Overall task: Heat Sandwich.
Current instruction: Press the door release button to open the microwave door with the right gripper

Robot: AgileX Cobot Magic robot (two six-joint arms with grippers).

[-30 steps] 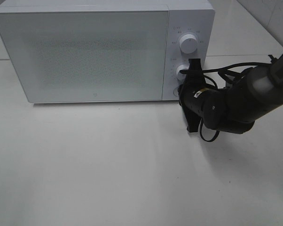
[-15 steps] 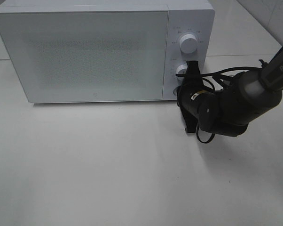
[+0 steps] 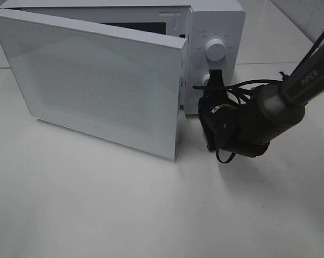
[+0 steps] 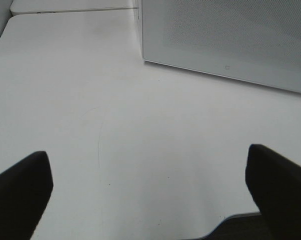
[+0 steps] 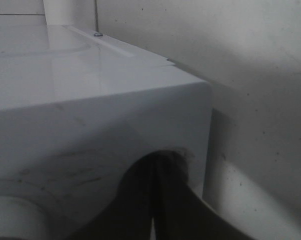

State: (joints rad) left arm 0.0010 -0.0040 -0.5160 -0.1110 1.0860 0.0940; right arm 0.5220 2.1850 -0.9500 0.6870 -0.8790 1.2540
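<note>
My right gripper (image 3: 212,86), fingers pinched together, sits against the white box-shaped microwave (image 3: 216,27) beside its half-open door (image 3: 97,86). My left gripper (image 4: 150,190) gapes wide. The sandwich is nowhere in view. A careless pull-back could knock the door shut.

High camera looks down; both wrist views face the microwave (image 3: 97,80).

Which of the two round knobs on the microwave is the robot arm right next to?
The lower knob, partly hidden behind the right gripper. The upper knob sits clear above it, fully showing.
</note>
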